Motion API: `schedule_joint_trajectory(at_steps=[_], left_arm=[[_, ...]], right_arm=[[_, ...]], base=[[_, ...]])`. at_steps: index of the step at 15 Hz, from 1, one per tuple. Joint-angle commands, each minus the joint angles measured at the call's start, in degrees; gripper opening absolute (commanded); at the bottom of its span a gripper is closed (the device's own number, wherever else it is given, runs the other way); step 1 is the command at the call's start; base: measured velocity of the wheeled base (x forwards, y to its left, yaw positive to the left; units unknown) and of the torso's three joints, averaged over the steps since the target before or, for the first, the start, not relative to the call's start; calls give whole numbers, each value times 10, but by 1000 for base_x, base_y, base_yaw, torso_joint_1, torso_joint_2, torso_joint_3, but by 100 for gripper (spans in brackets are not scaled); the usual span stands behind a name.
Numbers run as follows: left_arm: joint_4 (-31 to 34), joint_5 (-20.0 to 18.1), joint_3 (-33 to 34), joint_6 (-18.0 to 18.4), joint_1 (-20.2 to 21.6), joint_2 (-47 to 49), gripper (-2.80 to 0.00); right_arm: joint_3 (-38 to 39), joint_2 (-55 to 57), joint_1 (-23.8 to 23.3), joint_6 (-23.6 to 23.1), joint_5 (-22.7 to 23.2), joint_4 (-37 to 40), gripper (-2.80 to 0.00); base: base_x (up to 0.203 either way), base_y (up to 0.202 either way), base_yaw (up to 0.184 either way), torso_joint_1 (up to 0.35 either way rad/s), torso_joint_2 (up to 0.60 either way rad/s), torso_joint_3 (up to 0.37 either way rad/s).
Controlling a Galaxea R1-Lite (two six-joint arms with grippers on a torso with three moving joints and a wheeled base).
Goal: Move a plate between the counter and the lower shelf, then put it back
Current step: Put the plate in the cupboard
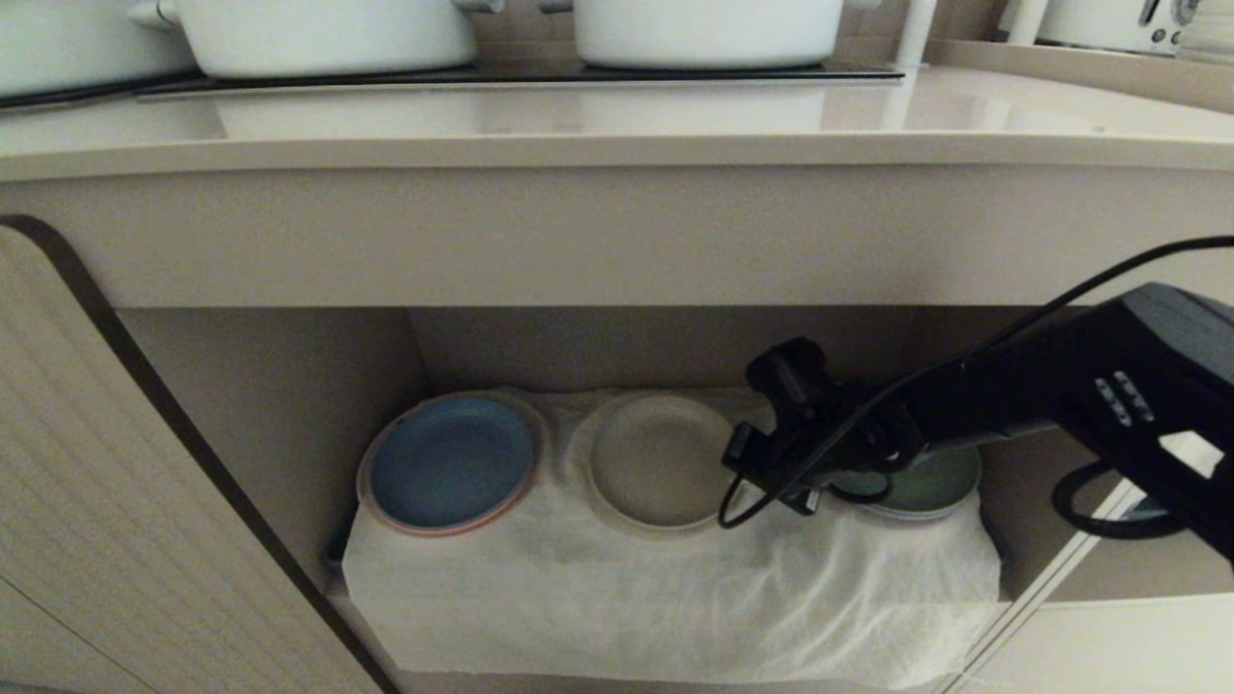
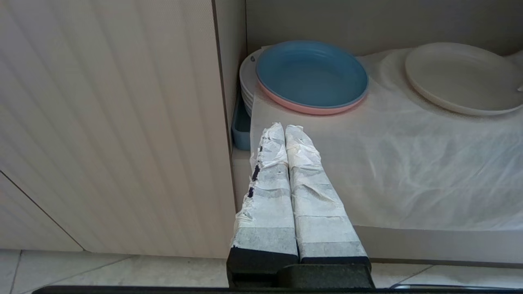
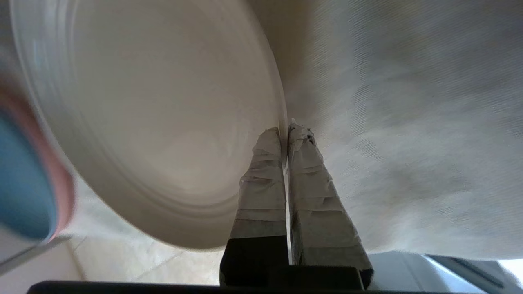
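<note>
- Leftmost, the left gripper [image 2: 284, 130] hangs low by the cabinet door [image 2: 106, 122], fingers pressed together, empty.
- Next, a blue plate [image 1: 451, 463] sits on the lower shelf [image 1: 675, 588].
- Centrally, the plate [image 1: 657, 461] lies on the cloth.
- Rightward, the right gripper [image 3: 284, 131] pinches the plate's rim.

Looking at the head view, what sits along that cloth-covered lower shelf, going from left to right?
Blue plate → beige plate → the robot's right hand, shut on that plate's rim → green plate, partly hidden behind the arm.
</note>
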Motion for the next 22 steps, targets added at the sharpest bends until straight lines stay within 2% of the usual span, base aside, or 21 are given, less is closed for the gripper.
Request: schedule_joint_trajectory(at_steps=[1,8,9,22], left_arm=[[0,0,0,0,0,0,-280],[-1,0,0,0,0,0,-280],[0,0,0,0,0,0,-280],[-1,0,0,0,0,0,-280]], right_arm=[[-1,2,0,3,-2,1,-280],[-1,3,0,3,-2,3,-280],[-1,3,0,4,-1,3,0],[8,-10,-1,1,-2,4,0]], base=[[0,0,0,0,0,0],[0,0,0,0,0,0],[0,0,0,0,0,0],[0,0,0,0,0,0]])
